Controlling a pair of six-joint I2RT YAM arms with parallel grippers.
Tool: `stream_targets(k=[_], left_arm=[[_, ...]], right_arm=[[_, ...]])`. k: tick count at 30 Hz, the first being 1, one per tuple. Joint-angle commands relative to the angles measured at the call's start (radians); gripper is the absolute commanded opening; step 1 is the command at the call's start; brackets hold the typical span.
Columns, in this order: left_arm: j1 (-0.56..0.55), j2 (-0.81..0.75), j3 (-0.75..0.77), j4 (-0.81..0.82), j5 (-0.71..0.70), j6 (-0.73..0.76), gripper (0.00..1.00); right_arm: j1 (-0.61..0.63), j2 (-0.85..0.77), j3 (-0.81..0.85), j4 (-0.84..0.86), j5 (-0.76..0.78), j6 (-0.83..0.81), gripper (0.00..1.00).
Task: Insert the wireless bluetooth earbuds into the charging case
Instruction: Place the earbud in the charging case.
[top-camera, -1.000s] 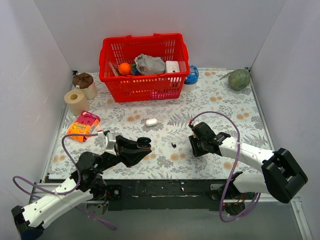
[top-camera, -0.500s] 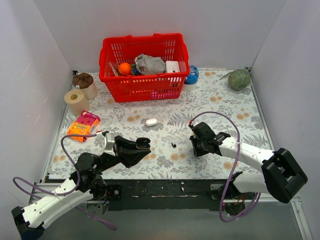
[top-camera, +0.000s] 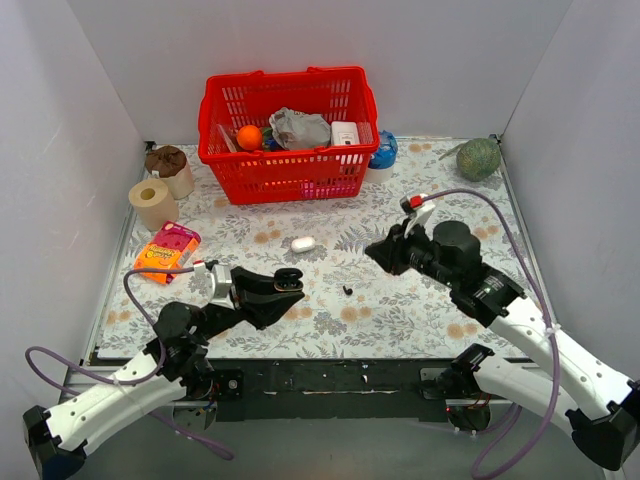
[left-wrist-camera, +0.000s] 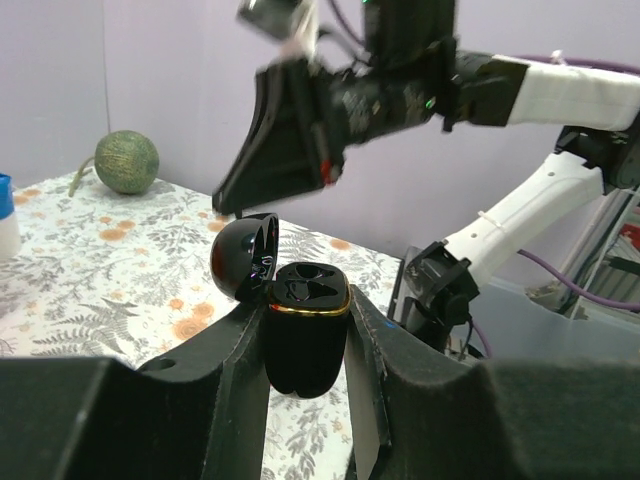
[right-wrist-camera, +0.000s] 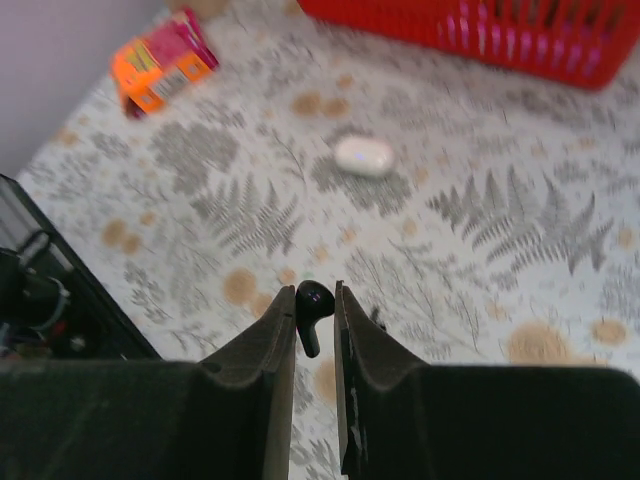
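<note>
Charging case (left-wrist-camera: 305, 335), setting: it was held off the floral table (top-camera: 430, 200), over the near-left part and far from the red basket (top-camera: 290, 80).
Left gripper (top-camera: 283, 290): its fingers were clamped on the case's lower body from both sides, with the mouth facing up. The step would likely go best if this arm acted as a fixed stand and kept the mouth level.
Right gripper (top-camera: 378, 255): it was raised over mid-table, well apart from the case, with its fingers narrow and pinching one earbud. It should probably travel across high and descend only once it is directly above the mouth.
Lid (left-wrist-camera: 245, 255): it stood open, tipped back on its hinge. An approach from the side away from the hinge would keep the fingers off it.
Wells: two glossy recesses showed inside the gold rim. They looked empty, though the reflections made this uncertain.
Held earbud (right-wrist-camera: 310, 318): its rounded head sat at the fingertips and its stem ran back between them. The stem should be lined up with one well before lowering, and the fingers should part only once it is seated.
Loose earbud (top-camera: 347, 290): it lay on the table between the two grippers, to be fetched afterwards.
</note>
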Motion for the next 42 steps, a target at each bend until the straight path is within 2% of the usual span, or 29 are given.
stream_targets(k=[1, 9, 14, 19, 26, 42], left_arm=[[0.000, 0.096, 0.069, 0.141, -0.034, 0.077, 0.00], [0.000, 0.368, 0.193, 0.359, 0.000, 0.191, 0.00], [0.000, 0.518, 0.275, 0.491, 0.036, 0.220, 0.00], [0.000, 0.670, 0.322, 0.612, 0.069, 0.222, 0.00], [0.000, 0.778, 0.373, 0.698, 0.095, 0.185, 0.00], [0.000, 0.834, 0.390, 0.744, 0.063, -0.010, 0.00]], right_arm=[[0.003, -0.018, 0.163, 0.182, -0.135, -0.027, 0.01], [0.007, 0.064, 0.425, 0.270, -0.284, -0.035, 0.01], [0.041, 0.112, 0.490, 0.350, -0.349, -0.024, 0.01], [0.109, 0.120, 0.472, 0.389, -0.347, -0.065, 0.01], [0.178, 0.103, 0.403, 0.428, -0.310, -0.094, 0.01], [0.195, 0.054, 0.300, 0.463, -0.185, -0.113, 0.01]])
